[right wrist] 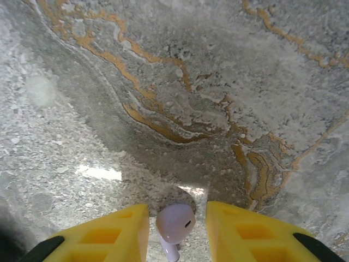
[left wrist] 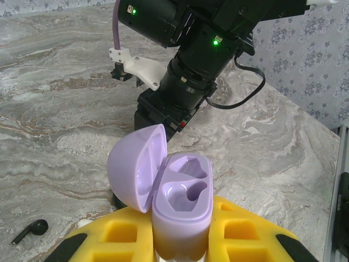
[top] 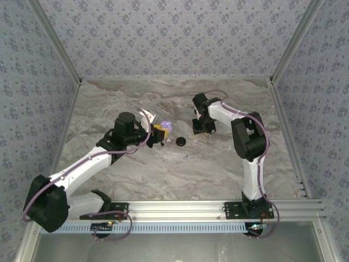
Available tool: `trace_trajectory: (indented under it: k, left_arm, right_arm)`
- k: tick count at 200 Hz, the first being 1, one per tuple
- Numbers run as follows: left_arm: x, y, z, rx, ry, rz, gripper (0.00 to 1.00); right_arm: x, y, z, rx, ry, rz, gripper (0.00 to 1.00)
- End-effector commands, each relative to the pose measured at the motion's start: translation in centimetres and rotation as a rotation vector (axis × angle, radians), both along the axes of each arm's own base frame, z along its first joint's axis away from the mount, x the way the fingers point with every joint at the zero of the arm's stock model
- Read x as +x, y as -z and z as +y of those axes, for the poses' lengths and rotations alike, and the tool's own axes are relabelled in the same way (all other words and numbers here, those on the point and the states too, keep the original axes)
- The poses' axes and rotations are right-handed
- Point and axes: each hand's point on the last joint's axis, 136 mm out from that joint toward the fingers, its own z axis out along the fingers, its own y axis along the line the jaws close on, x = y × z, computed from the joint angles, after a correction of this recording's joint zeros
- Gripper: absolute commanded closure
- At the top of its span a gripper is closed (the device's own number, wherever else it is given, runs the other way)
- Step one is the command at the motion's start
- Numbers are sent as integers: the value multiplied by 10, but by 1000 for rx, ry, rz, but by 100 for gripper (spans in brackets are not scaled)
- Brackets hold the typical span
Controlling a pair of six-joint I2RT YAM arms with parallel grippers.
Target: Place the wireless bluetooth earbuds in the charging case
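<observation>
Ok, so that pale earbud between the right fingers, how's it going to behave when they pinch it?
The earbud looks glossy and rounded, so it may well slip out from the right fingers. It's tiny beside them, so probably very light. Its bulb could roll on the table if nudged.

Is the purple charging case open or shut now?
Open: the charging case has its lid swung back to one side, and both inner wells show, empty.
</observation>
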Motion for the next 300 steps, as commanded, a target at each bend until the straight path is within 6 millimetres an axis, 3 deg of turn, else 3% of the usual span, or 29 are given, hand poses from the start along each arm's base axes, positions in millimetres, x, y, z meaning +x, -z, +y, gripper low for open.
trace_trajectory:
  k: [1,101,189,244,300]
  left_arm:
    - [-2,-15,-1,-18,9,-37,83]
    - [-3,-16,0,-14,10,-41,83]
    - [-3,-13,0,-16,5,-33,83]
    - [-1,-11,-2,-19,2,-23,82]
    - [0,-10,-1,-19,-2,-19,83]
  right_arm:
    - [-3,7,-3,-49,7,28,64]
    - [-7,18,-3,-82,4,47,75]
    - [-1,-7,-20,-2,119,-45,78]
    - [-4,-1,-45,-4,227,-29,77]
    - [-6,8,-47,-26,189,1,68]
